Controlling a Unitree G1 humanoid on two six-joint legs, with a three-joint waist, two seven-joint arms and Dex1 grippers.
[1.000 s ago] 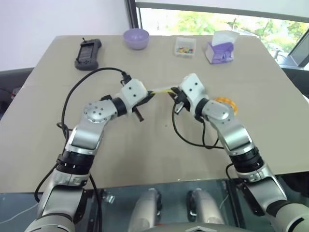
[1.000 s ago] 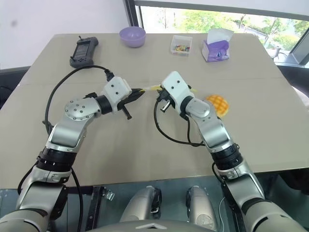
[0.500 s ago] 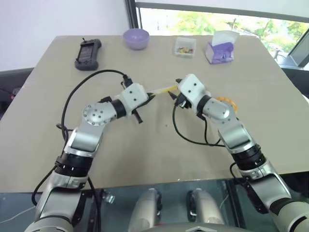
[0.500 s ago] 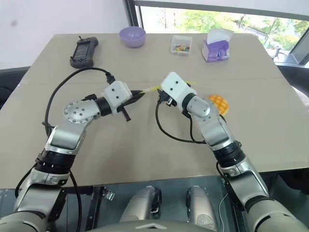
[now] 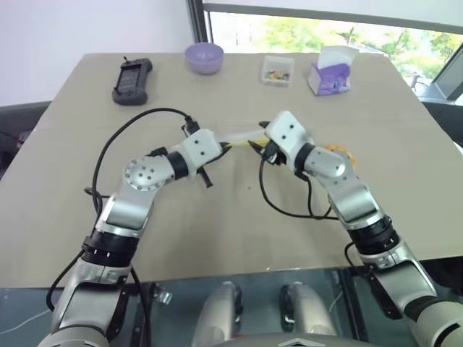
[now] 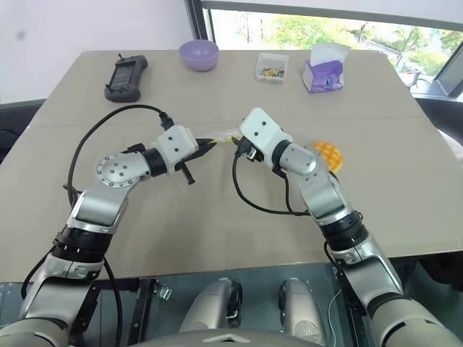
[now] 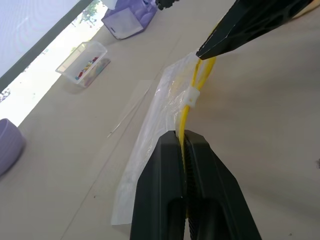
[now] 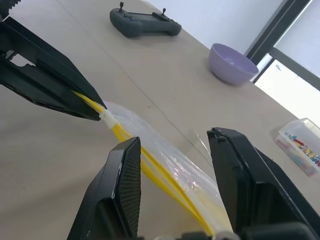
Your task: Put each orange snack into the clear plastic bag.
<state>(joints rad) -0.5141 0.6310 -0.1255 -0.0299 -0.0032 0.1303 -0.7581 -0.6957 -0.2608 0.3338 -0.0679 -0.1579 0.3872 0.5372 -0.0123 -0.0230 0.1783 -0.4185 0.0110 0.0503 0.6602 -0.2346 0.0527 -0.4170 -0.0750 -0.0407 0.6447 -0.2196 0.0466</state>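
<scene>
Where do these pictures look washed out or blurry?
Left eye view: the window behind the beige table is bright, greenery washed pale. Left wrist view: the window strip glares white; the round purple bowl looks soft. Right wrist view: the near black claw fingers look soft.

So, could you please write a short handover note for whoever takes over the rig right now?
Left end effector: shut on the yellow seal strip of the crinkly clear plastic bag, holding it above the beige table.
Right end effector: open, fingers either side of the strip, not gripping.
Round orange-yellow waffle-pattern snack: on the table by the right arm, untouched.
Done: bag lifted.
Left: open the bag, put the snack in.
</scene>
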